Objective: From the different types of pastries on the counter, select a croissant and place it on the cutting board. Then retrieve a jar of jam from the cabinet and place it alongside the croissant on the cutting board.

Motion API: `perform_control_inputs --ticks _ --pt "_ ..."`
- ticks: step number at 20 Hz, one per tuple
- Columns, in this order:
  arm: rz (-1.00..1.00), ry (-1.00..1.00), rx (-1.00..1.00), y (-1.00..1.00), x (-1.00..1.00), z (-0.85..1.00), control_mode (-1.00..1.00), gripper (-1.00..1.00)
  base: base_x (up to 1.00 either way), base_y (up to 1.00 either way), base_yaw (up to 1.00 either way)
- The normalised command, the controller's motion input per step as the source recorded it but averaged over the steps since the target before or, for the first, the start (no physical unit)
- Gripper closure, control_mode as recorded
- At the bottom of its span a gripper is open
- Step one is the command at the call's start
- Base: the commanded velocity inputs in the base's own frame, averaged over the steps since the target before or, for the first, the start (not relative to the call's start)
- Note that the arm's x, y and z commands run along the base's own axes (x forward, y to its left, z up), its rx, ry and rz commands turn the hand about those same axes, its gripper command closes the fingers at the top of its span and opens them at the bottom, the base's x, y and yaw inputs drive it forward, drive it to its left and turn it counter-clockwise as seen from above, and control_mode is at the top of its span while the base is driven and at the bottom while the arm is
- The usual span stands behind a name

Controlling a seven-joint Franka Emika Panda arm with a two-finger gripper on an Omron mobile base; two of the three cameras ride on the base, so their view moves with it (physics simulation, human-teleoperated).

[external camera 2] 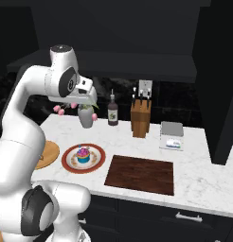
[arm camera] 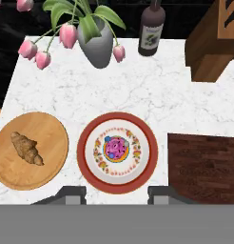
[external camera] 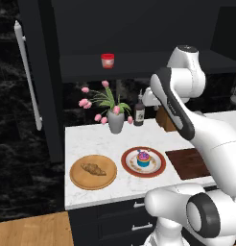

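In the left base view the croissant (external camera: 93, 168) lies on a round tan wooden disc (external camera: 81, 181) at the left end of the counter (external camera: 91, 137), with the red-rimmed plate (external camera: 157, 167) and its cupcake (external camera: 143, 159) just to the right and the dark cutting board (external camera: 187, 163) beyond that, partly behind the arm. A grey vase of pink tulips (external camera: 115, 121) and a dark bottle (external camera: 138, 114) stand at the back of the counter, and the red jar of jam (external camera: 107, 60) sits on the shelf of the black cabinet (external camera: 139, 29) above. The right base view shows the cutting board (external camera 2: 141, 174) bare in the middle of the counter, the plate (external camera 2: 71, 163) with the cupcake (external camera 2: 83, 155) to its left, a knife block (external camera 2: 140, 119) and a small grey scale (external camera 2: 171, 135) behind it, and the bottle (external camera 2: 112, 112) beside the vase (external camera 2: 86, 116); the hand is held high over the counter's left part. In the hand view the gripper (arm camera: 117, 193) hangs above the near rim of the plate (arm camera: 85, 167), its two fingertips (arm camera: 71, 194) standing wide apart with nothing between them; the jaws are open and hold nothing. The croissant (arm camera: 25, 147) lies well off to the left of the fingers on the disc (arm camera: 47, 167), the cupcake (arm camera: 116, 148) lies just ahead of them, and the cutting board (arm camera: 204, 167) lies to the right. Nothing stands between the hand and the croissant.
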Motion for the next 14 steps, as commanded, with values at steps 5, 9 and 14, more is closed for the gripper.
perform_control_inputs --ticks 5,9,14 --pt "0.00 0.00 0.00 0.00 -0.02 -0.04 -1.00 -1.00 0.00 0.00 0.00" --pt "0.03 0.00 0.00 0.23 -0.46 -0.37 -1.00 -1.00 0.00 0.00 0.00" --pt "0.08 0.00 -0.01 0.68 -0.67 -0.56 -1.00 -1.00 0.00 0.00 0.00"
